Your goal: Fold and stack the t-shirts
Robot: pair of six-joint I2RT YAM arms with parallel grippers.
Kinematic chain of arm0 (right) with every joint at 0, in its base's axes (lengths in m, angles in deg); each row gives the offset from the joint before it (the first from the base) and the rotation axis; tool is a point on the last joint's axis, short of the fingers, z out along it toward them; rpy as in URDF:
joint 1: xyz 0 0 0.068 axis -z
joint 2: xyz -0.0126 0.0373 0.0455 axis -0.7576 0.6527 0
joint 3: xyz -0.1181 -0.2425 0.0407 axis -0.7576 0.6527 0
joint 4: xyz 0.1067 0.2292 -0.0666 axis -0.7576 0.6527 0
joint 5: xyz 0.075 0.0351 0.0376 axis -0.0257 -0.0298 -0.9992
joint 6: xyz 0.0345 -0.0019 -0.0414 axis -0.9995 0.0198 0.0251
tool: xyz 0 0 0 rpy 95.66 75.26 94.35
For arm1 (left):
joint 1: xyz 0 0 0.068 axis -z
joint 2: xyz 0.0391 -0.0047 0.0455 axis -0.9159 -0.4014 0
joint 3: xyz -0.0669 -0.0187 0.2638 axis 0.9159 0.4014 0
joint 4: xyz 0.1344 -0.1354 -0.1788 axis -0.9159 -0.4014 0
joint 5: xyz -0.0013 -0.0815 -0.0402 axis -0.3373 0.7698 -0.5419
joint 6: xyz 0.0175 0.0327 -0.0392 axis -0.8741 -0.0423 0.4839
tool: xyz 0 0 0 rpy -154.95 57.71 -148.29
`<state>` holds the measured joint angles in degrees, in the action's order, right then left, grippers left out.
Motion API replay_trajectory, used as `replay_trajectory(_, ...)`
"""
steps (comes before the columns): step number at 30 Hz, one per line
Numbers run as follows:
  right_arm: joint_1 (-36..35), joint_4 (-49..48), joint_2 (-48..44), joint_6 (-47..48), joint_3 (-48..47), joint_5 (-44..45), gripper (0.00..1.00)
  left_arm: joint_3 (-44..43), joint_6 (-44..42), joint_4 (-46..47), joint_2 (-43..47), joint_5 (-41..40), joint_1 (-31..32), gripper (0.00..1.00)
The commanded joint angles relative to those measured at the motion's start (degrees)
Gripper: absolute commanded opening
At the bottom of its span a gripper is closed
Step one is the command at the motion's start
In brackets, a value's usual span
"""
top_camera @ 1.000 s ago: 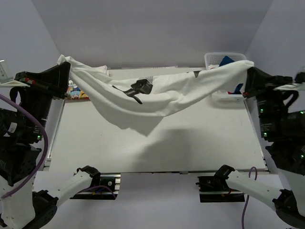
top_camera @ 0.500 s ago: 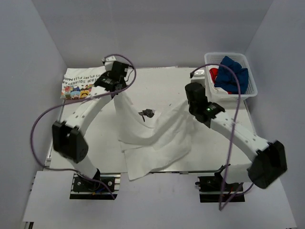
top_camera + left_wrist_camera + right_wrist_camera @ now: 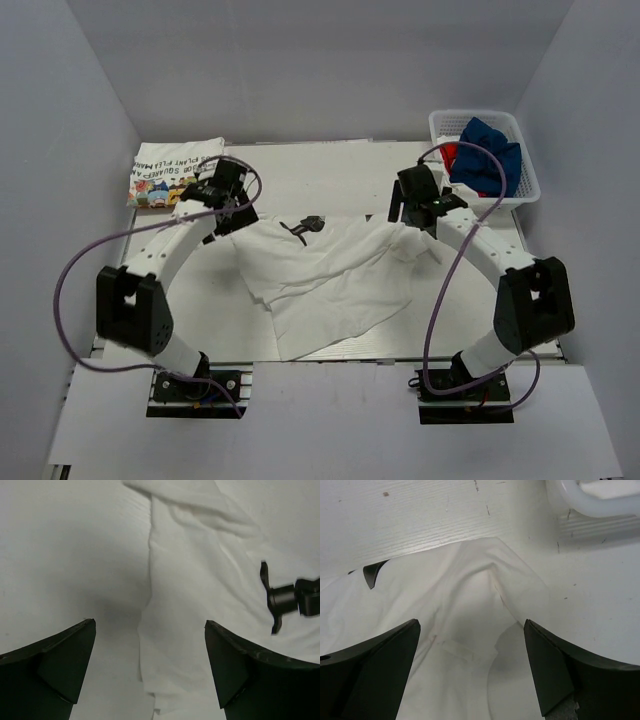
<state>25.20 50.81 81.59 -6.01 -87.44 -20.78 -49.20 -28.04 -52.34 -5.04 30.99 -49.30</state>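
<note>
A white table (image 3: 300, 170) sits inside pale grey walls (image 3: 300, 60). Both arms reach forward and bend inward, wrists tipped down. The left gripper (image 3: 150, 625) and right gripper (image 3: 471, 623) now gape empty. They have let go of the white t-shirt (image 3: 330, 280), which no longer hangs stretched but lies crumpled beneath and between them. A folded printed tee (image 3: 165, 170) lies beyond the left claw, and the basket (image 3: 437, 122) with a navy tee (image 3: 490, 150) stands just beyond the right claw.

White table (image 3: 330, 178), pale grey walls (image 3: 320, 60).
</note>
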Motion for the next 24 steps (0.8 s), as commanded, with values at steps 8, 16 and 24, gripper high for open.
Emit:
replay_trajectory(8,5.24,0.34,-10.65,-7.47,10.81,-6.9,0.9,33.53,5.53,12.28,20.59,28.93,1.68,0.99)
replay_trajectory(16,8.14,-0.54,-10.57,-7.03,13.36,-9.46,0.9,38.55,6.06,22.68,18.22,35.8,2.83,0.61)
replay_trajectory(24,10.6,0.07,-11.7,-5.8,14.33,-9.28,0.9,35.57,4.13,21.46,15.22,36.34,2.83,0.0)
